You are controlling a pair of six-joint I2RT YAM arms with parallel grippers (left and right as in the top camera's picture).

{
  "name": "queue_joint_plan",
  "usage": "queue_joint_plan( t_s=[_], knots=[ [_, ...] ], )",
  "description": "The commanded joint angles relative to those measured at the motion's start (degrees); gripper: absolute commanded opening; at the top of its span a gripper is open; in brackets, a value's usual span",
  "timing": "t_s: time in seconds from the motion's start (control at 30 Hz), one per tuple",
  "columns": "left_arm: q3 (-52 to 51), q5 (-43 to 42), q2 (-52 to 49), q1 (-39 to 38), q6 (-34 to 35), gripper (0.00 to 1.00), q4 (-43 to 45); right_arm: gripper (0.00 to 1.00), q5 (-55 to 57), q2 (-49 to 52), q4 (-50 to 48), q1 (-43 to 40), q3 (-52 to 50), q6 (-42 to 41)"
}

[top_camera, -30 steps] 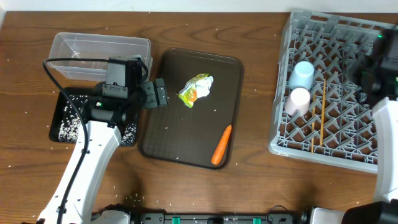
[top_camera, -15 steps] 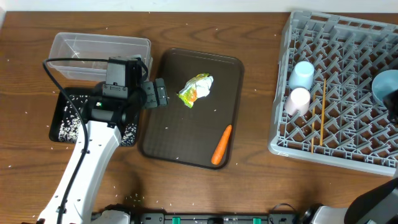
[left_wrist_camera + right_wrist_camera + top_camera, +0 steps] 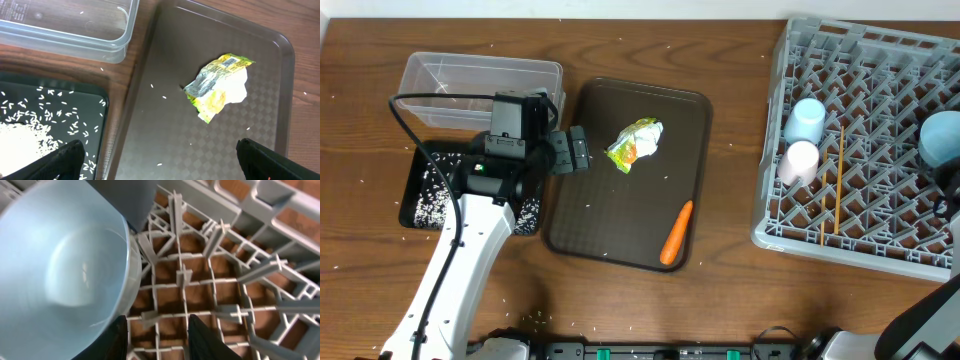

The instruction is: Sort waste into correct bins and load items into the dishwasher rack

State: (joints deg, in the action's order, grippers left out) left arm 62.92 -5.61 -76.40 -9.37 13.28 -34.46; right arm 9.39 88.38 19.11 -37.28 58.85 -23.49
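Observation:
My left gripper (image 3: 157, 150) hangs open over the left edge of the brown serving tray (image 3: 610, 225), its fingers (image 3: 578, 150) empty. The crumpled wrapper (image 3: 635, 140) (image 3: 220, 85) lies ahead of it on that tray, and the orange carrot (image 3: 676, 232) lies nearer the front. The grey dishwasher rack (image 3: 880, 60) holds the light blue cup (image 3: 807, 120), the pink cup (image 3: 798, 162) and the chopsticks (image 3: 839, 180). The pale blue bowl (image 3: 942, 137) (image 3: 60, 265) rests in the rack at its right side. My right gripper (image 3: 155, 325) is open beside the bowl, with only rack lattice between its fingers.
The clear tub (image 3: 480, 85) stands at the back left. In front of it is the black tray (image 3: 425, 195) with white grains scattered in it, partly under my left arm. Bare wood separates the serving tray from the rack.
My right arm has drawn away toward the right edge of the overhead view, uncovering the bowl in the rack. The left arm has not moved.

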Motion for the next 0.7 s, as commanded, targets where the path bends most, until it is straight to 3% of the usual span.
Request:
queue_joint_plan(
  t_s=[0.0, 0.17, 0.47, 0.67],
  knots=[
    [0.3, 0.3, -0.3, 0.3, -0.1, 0.98, 0.0, 0.34, -2.6, -0.1, -1.0, -0.3, -0.2, 1.7],
    [0.3, 0.3, -0.3, 0.3, -0.1, 0.98, 0.0, 0.30, -11.5, -0.1, -0.6, -0.3, -0.2, 1.7],
    [0.3, 0.3, -0.3, 0.3, -0.1, 0.98, 0.0, 0.38, -22.7, -4.2, -0.4, -0.3, -0.2, 1.7],
    [0.3, 0.3, -0.3, 0.3, -0.1, 0.98, 0.0, 0.49, -21.4, -8.6, -0.2, -0.3, -0.2, 1.6]
  ],
)
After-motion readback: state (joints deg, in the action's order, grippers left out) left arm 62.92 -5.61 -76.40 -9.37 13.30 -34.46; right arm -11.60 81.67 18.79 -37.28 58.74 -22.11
